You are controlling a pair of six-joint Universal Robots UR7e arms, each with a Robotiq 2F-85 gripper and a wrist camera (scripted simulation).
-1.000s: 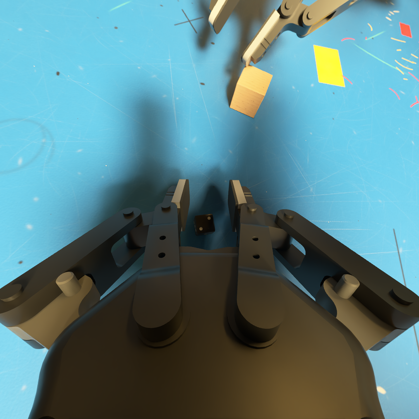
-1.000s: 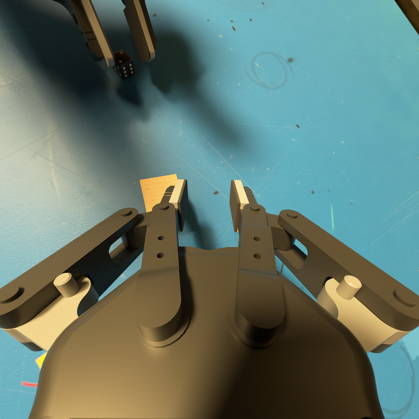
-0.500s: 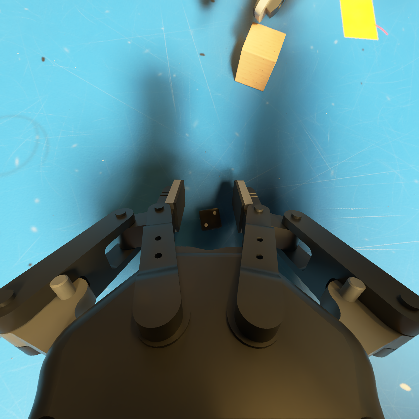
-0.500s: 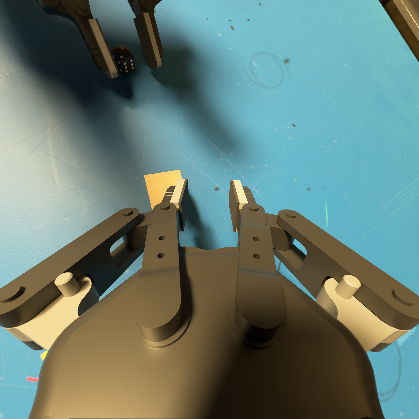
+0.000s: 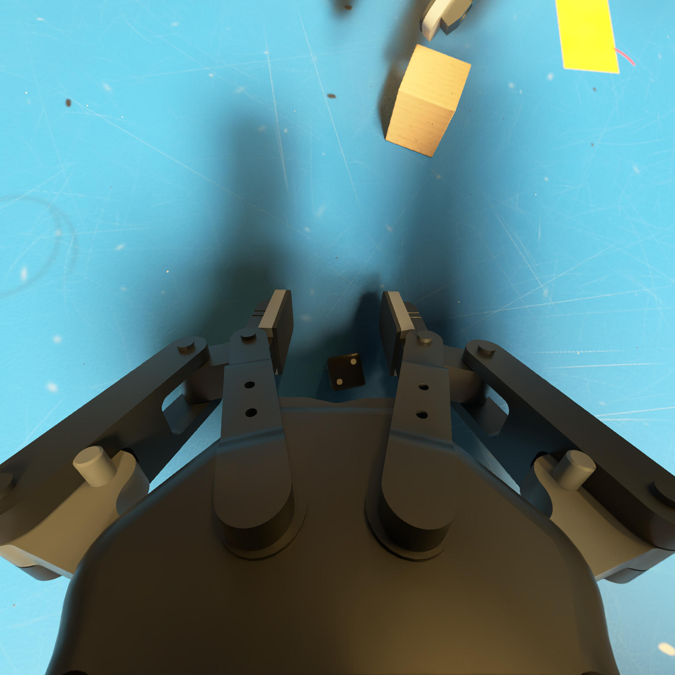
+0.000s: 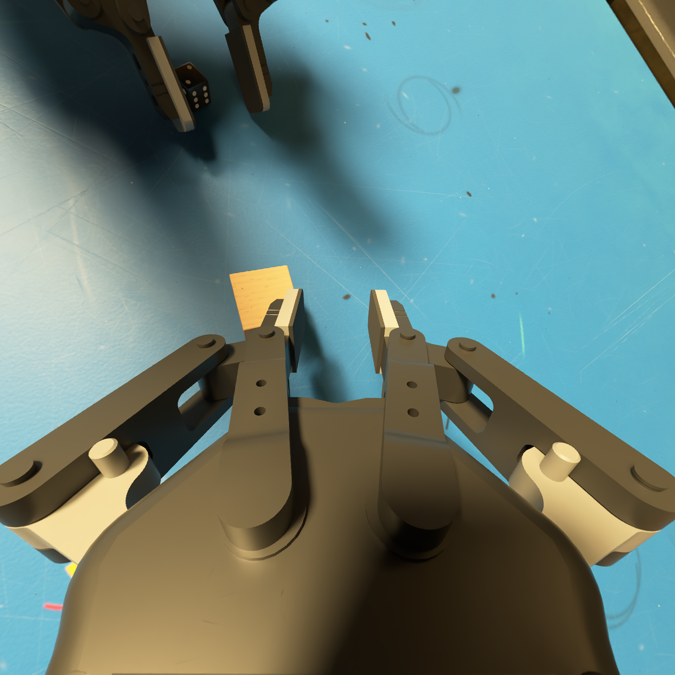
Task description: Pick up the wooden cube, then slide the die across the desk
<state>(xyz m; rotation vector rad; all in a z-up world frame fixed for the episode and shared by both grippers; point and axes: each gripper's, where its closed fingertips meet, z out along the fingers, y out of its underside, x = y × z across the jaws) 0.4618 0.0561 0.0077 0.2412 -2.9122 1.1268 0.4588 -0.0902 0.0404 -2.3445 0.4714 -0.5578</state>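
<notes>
My left gripper (image 5: pixel 336 317) hangs over the scratched blue desk (image 5: pixel 146 182), fingers spread, gripping nothing. The black die (image 5: pixel 345 371) lies on the desk between them, nearer my right-hand finger, touching neither as far as I can tell; two pale pips face up. No readable writing or brand on it, just pips. Further on and to the right, the wooden cube (image 5: pixel 425 100) lies on the desk, plain wood grain, unmarked. Just past it, a fingertip (image 5: pixel 433 18) of my other hand pokes in from the top edge. Right of that, a yellow patch (image 5: pixel 588 36) lies flat on the desk, blank.

Right wrist view: upper left, my left gripper (image 6: pixel 222 109) straddles the die (image 6: pixel 193 87), its six-pip face towards this camera. Centre, the wooden cube (image 6: pixel 257 296) sits outside my right gripper (image 6: pixel 336 314), against the outer side of its left finger (image 6: pixel 290 310); contact unclear. Right gripper fingers apart, only bare desk (image 6: pixel 511 182) between. Pencil-like ring marks on the desk, no text.
</notes>
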